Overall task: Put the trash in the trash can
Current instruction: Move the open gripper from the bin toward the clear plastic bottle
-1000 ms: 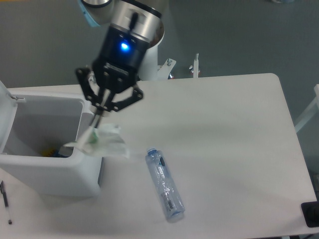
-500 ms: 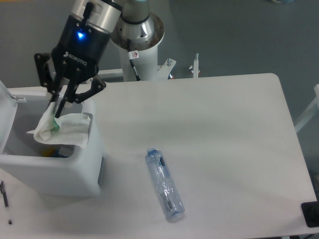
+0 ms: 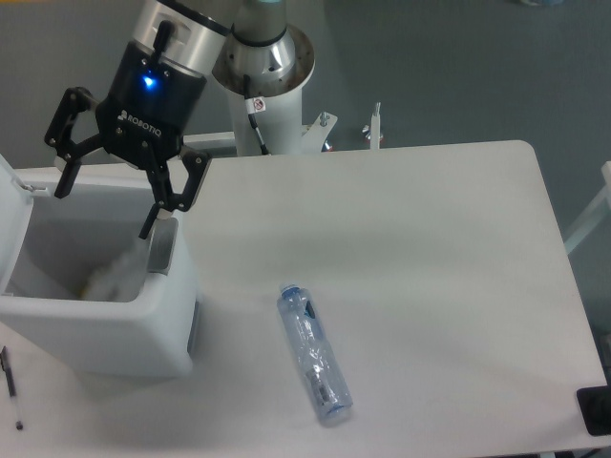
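Note:
My gripper (image 3: 105, 210) is open above the open white trash can (image 3: 105, 329) at the left of the table. The crumpled white tissue (image 3: 116, 275) is blurred inside the can, against its right wall, below the gripper and apart from the fingers. The crushed clear plastic bottle (image 3: 315, 353) with its blue cap lies on the white table, to the right of the can and well away from the gripper. The can's hinged lid (image 3: 11, 224) stands open at the left edge.
The arm's base column (image 3: 263, 76) stands behind the table's back edge. A pen (image 3: 10, 382) lies at the front left by the can. A dark object (image 3: 597, 410) sits at the table's front right corner. Small metal brackets (image 3: 372, 129) stand at the back edge.
The gripper carried the tissue left over the can, then opened. The tissue has left the fingers and dropped into the can. The bottle has not moved.

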Robot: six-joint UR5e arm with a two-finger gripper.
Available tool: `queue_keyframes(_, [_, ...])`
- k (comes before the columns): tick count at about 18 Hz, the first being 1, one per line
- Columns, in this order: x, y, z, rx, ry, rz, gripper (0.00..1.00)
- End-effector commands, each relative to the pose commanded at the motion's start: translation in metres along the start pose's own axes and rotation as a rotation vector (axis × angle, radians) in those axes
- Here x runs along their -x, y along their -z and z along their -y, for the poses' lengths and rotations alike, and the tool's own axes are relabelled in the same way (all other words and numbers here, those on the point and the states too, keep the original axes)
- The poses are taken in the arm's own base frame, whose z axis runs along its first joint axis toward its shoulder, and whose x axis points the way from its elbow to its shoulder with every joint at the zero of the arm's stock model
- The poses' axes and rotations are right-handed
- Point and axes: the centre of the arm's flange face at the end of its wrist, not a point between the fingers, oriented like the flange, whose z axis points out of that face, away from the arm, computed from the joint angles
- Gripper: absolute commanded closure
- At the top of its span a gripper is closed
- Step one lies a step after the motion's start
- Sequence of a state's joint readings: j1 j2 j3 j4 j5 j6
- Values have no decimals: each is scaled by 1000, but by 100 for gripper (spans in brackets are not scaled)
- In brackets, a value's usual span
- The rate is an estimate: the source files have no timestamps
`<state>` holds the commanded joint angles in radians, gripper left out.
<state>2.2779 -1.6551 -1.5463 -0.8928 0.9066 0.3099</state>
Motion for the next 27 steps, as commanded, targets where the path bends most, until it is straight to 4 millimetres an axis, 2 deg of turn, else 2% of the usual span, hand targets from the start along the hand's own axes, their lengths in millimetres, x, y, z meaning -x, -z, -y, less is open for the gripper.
queue_keyframes(6, [98, -3, -17, 16, 142, 68, 0])
queue_keyframes(10, [152, -16, -20, 33, 203, 89, 0])
queue_keyframes(13, [175, -32, -17, 59, 221, 110, 0])
queue_keyframes(18, [201, -43, -12, 131, 273, 129, 0])
queue_keyframes(22, [227, -47, -22, 148, 313, 139, 0])
queue_keyframes(27, [261, -68, -36, 228, 343, 201, 0])
